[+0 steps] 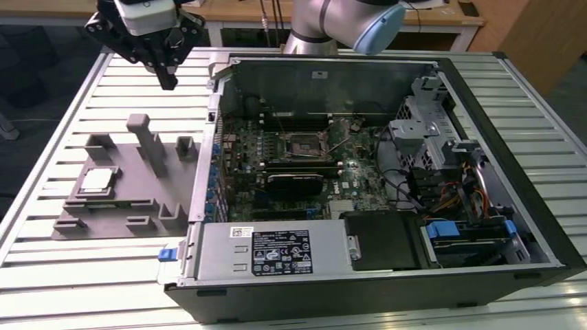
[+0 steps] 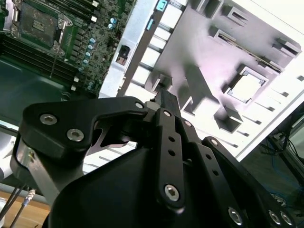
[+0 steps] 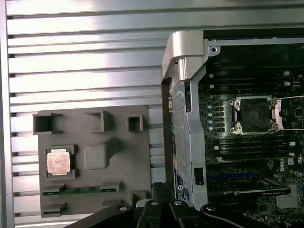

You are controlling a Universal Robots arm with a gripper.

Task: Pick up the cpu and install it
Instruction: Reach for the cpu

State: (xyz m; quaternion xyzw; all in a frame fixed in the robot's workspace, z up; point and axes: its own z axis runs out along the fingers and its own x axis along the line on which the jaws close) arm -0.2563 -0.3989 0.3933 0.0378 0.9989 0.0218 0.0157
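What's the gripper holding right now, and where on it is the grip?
Nothing is held. The gripper hangs above the table with its fingers together, apart from the cpu, which lies in its recess on the grey fixture.

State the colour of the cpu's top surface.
The cpu has a pale silver-white top with a darker rim, and it shows best in the first wrist view.
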